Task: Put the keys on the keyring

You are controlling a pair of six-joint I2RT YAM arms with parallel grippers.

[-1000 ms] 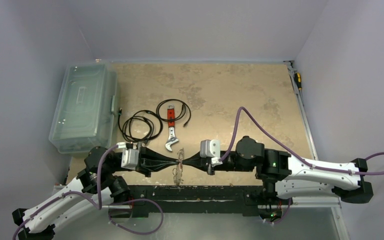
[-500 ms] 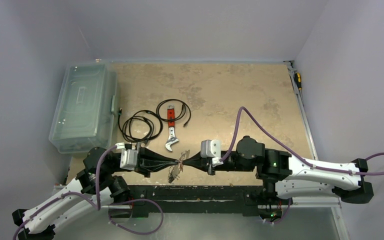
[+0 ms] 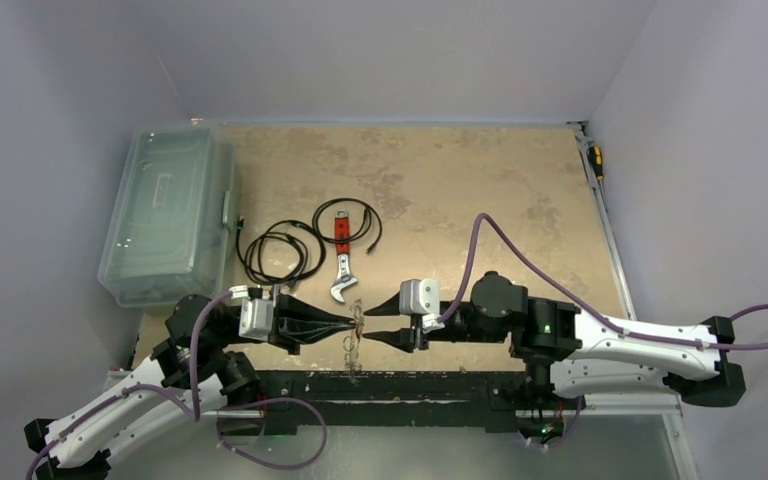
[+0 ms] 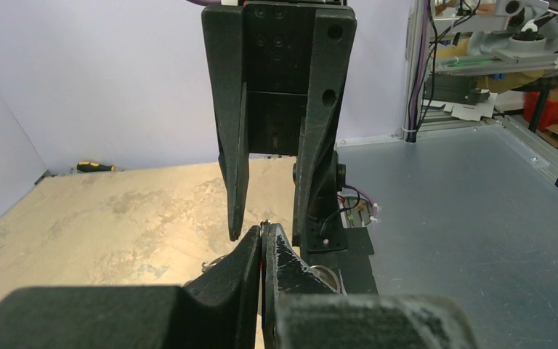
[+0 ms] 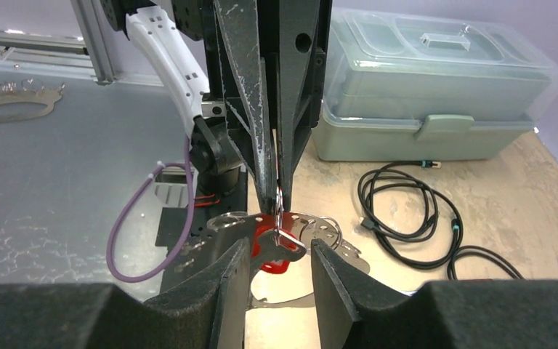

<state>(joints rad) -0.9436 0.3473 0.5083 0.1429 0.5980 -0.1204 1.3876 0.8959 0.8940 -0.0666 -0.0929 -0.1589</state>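
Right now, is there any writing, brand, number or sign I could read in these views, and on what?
No text can be read anywhere.
wrench: pale speck on its red handle, too small to tell whether it is writing.
clear plastic box: no label shows.

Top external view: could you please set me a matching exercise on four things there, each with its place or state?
1 left gripper
2 right gripper
3 wrench
4 clear box

A open
B table, left edge
C shut on the keyring
D red handle, by the black cables

Pairs: 1-C, 2-A, 3-D, 4-B
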